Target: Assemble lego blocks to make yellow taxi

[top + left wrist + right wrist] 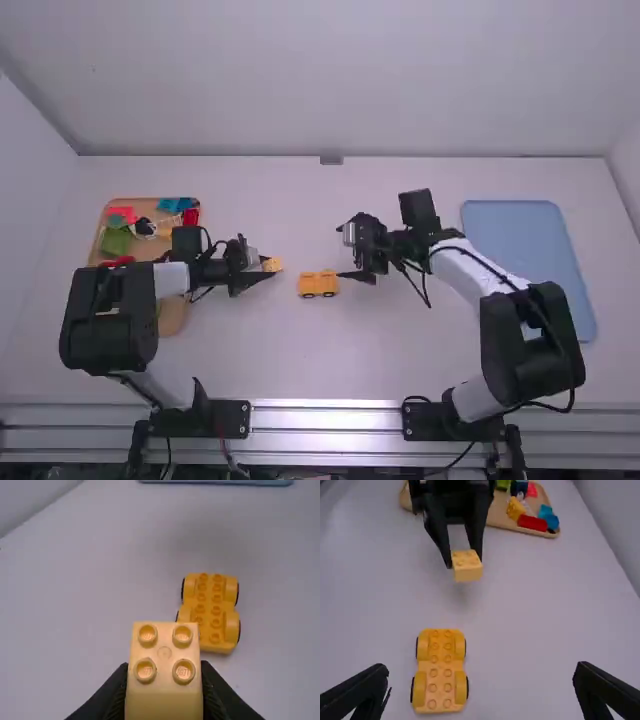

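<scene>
- You see smooth plastic on the yellow block (165,670) and wheeled base (440,665).
- Your table (300,365) looks matt.
- Your metal rail (325,421) looks shiny.

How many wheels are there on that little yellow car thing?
4. Two wheels are at the end of the yellow car base nearer the left gripper, two at the end nearer the right gripper.

One yellow block (164,680), one yellow wheeled base (440,672), two grippers: left (264,264) and right (340,252).
The block has four studs (147,634) on top; the base has four wheels (467,687). There are two arms, one left (110,320) and one right (530,340), and two trays, one wooden tray (172,318) and one blue tray (530,250). The wooden one holds several coloured pieces (117,241), too crowded to count.
</scene>
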{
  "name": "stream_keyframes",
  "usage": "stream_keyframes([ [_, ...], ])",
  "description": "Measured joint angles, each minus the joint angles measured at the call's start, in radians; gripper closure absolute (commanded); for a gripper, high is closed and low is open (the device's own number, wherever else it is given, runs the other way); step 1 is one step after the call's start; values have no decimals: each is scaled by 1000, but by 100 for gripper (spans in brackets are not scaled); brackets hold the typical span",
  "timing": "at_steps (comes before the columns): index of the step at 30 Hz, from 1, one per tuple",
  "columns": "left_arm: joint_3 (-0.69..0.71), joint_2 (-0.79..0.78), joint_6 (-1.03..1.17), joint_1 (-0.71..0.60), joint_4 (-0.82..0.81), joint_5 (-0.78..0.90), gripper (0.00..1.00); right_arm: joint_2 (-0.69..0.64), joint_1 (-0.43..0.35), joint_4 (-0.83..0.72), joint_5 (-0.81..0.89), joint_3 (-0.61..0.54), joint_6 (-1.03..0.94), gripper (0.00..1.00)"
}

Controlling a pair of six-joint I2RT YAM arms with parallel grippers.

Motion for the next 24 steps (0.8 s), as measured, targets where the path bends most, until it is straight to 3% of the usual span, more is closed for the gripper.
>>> stream_keyframes([
  [4,0,0,-31,-55,15,4,88,0,-1,246,-13,-141,111,1],
  [8,3,0,-76,-110,13,-7,88,13,-17,330,-60,-202,158,1],
  [16,70,0,-129,-205,-34,-74,90,203,-32,453,-137,-195,248,1],
  [24,73,0,-141,-242,-38,-130,90,368,35,483,-135,-163,179,1],
])
